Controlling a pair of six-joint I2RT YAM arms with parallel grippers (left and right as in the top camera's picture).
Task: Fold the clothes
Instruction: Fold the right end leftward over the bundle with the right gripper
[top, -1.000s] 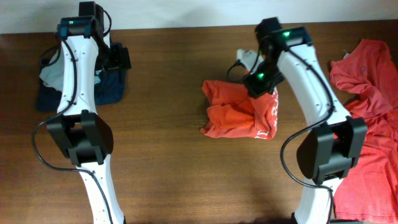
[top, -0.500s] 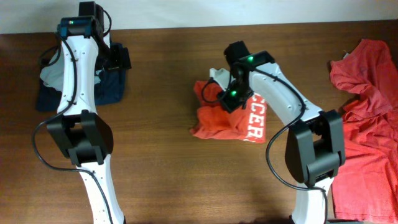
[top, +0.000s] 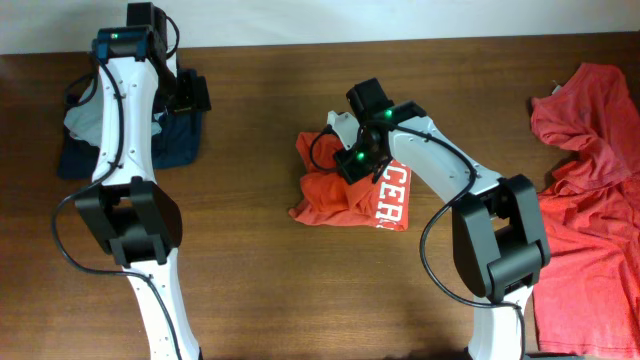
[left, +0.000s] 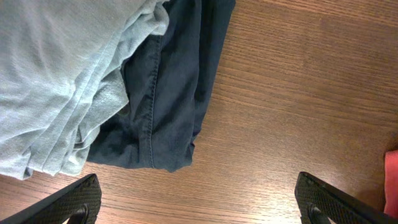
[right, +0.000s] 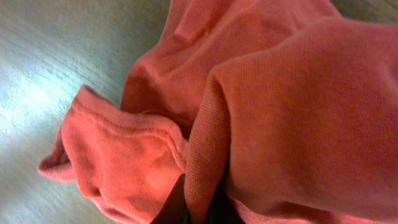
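An orange-red T-shirt (top: 345, 195) with white lettering lies bunched in the middle of the table. My right gripper (top: 352, 160) is shut on a fold of its fabric; the right wrist view shows the cloth (right: 273, 106) pinched between the dark fingers (right: 202, 208). More orange-red shirts (top: 590, 190) lie in a heap at the right edge. My left gripper (left: 199, 208) is open and empty over bare wood at the far left (top: 185, 95), next to a pile of other clothes.
A dark navy garment (left: 168, 87) and a light grey-blue one (left: 56, 74) lie piled at the far left (top: 130, 140). Bare wood table (top: 250, 270) lies between the piles. A thin red edge (left: 392, 180) shows at the left wrist view's right border.
My right gripper has dragged the bunched orange-red shirt leftward across the table, and the white lettering now faces up. The left arm has not moved.
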